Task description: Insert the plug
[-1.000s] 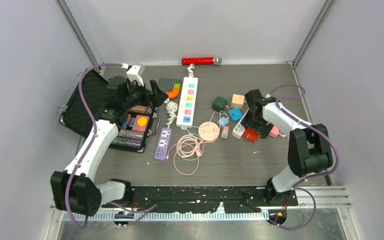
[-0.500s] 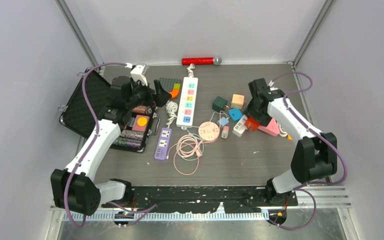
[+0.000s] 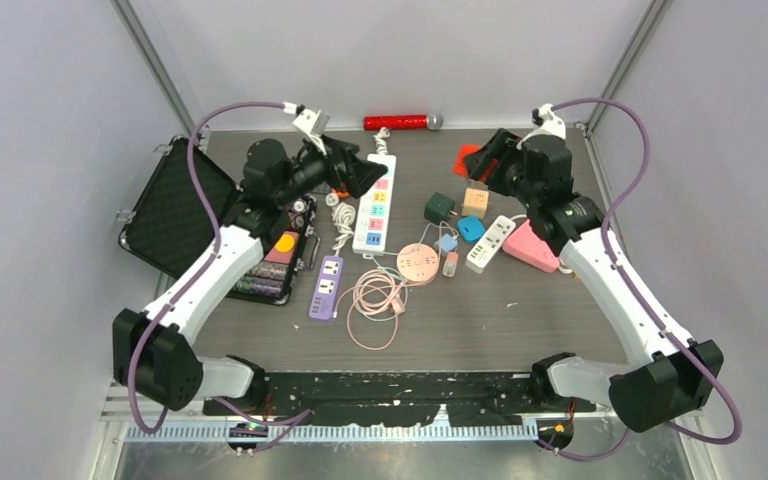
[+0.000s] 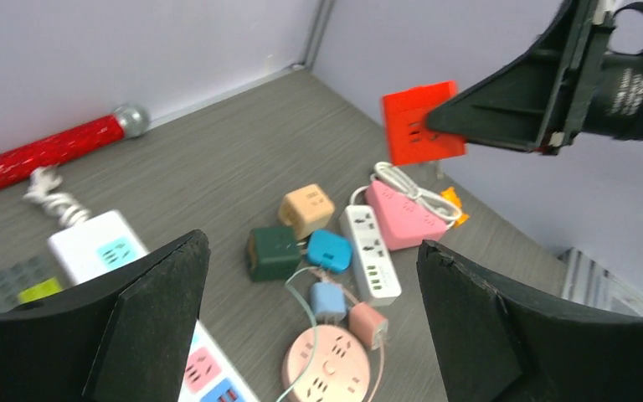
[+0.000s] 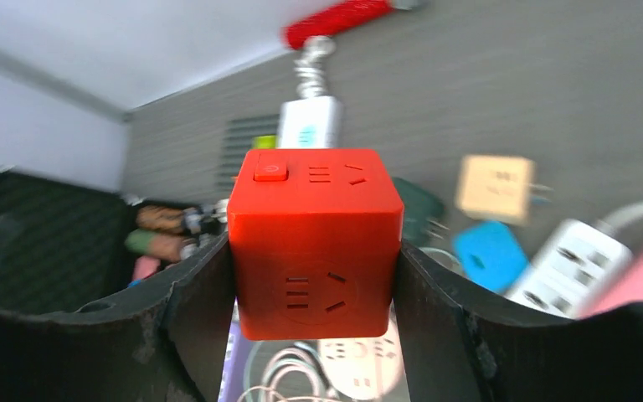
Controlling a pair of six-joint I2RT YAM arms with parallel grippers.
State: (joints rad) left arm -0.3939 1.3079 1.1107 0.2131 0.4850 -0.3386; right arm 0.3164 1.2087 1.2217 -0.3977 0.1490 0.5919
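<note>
My right gripper point(image 5: 314, 280) is shut on a red cube socket point(image 5: 314, 243), one finger on each side, and holds it in the air over the back right of the table. From above, the red cube point(image 3: 467, 158) sits at the tip of the right gripper point(image 3: 482, 162). My left gripper point(image 3: 360, 176) hangs open and empty above the long white power strip point(image 3: 377, 200). In the left wrist view the left gripper point(image 4: 310, 251) frames a light blue plug point(image 4: 328, 301) and a pink plug point(image 4: 368, 325) on cables, with the red cube point(image 4: 419, 121) ahead.
On the table lie a green cube point(image 3: 439, 208), tan cube point(image 3: 476, 200), blue cube point(image 3: 471, 228), small white strip point(image 3: 490, 243), pink strip point(image 3: 532, 245), round pink socket point(image 3: 419, 262), purple strip point(image 3: 326, 287) and coiled pink cable point(image 3: 375, 300). An open black case point(image 3: 175, 215) stands left. A red microphone point(image 3: 400, 122) lies at the back.
The right arm closed on the red cube beside the pink strip and lifted it up and toward the back. The left arm rose and swung right over the white power strip.
</note>
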